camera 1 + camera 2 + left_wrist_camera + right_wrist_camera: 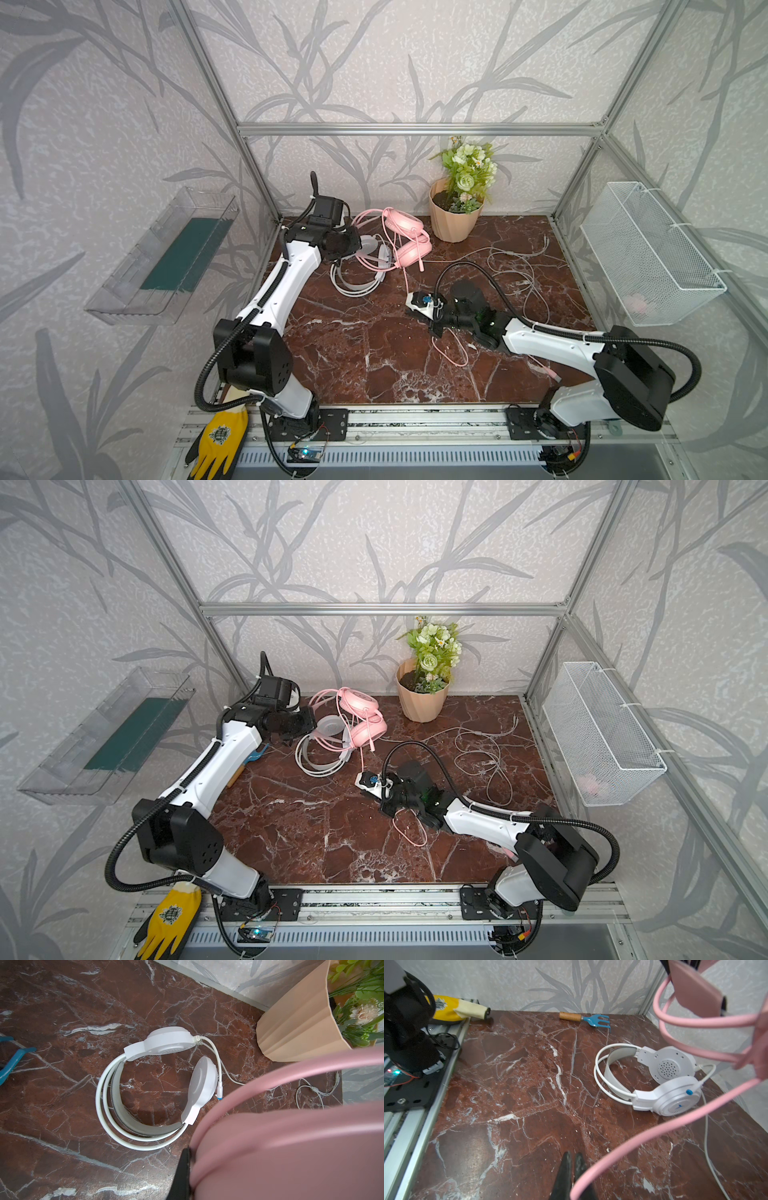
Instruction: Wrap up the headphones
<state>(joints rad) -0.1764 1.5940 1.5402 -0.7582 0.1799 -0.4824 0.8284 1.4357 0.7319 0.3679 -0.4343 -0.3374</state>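
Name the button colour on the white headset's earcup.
Blue; the button shows best in right wrist view.

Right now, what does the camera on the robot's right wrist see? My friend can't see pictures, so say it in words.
A pink cable stretches from the closed right gripper up to pink headphones held in the air. On the brown marble table lie white headphones. A small blue garden fork and a yellow glove sit at the far edges.
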